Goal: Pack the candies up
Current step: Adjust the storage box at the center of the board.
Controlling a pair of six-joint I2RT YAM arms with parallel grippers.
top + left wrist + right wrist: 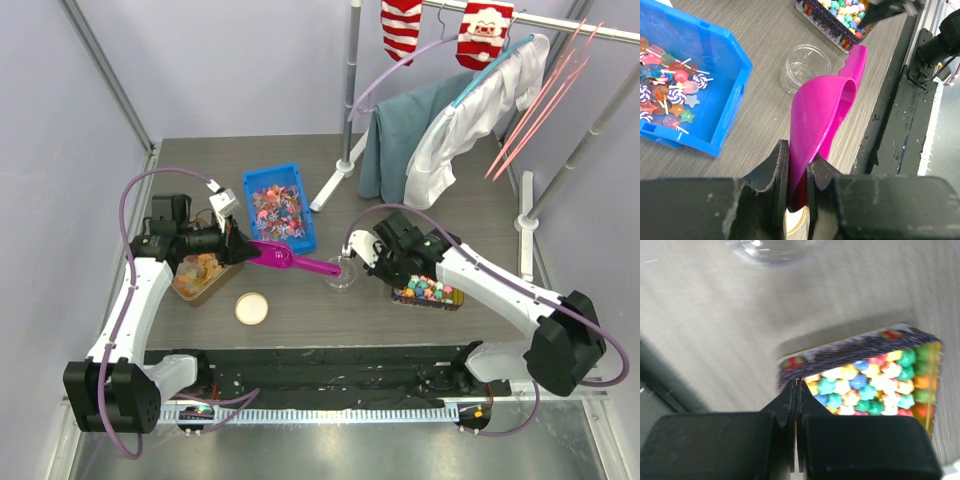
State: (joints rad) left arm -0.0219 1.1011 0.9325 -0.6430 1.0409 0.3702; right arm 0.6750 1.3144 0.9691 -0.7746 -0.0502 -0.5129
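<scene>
Left gripper (799,162) clamps, barely parted, on the bowl end of the magenta scoop (822,115), whose long axis points away toward the clear jar (807,65). The candies (662,85) lie in the blue bin (730,100) beside the scoop, nearer this arm. Right gripper (796,390), shut and empty, hangs over the tin (840,357).
</scene>
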